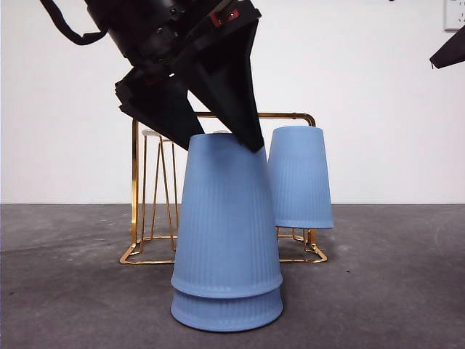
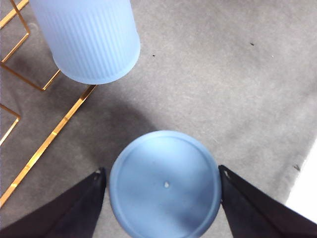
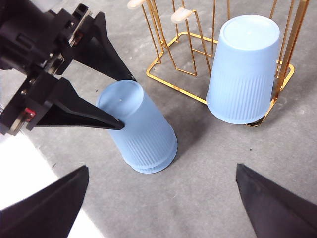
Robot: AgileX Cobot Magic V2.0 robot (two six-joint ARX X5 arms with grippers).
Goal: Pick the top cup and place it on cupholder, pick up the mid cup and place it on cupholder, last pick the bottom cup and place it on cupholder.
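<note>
Two blue ribbed cups stand stacked upside down near the table's front, the upper cup (image 1: 227, 211) over the lower cup (image 1: 227, 311). My left gripper (image 1: 221, 139) reaches down from above and is shut on the upper cup's top (image 2: 166, 184), one jaw on each side. The stack still rests on the table. Behind it, a third blue cup (image 1: 299, 178) hangs upside down on the right side of the gold wire cupholder (image 1: 135, 182). My right gripper (image 3: 161, 168) hovers open, high above and holding nothing, looking down on the stack (image 3: 141, 131).
Bare white-tipped prongs (image 3: 181, 15) stand on the cupholder's left side. The dark grey table (image 1: 392, 291) meets a white wall behind. The right arm shows only as a black tip (image 1: 450, 51) at the upper right.
</note>
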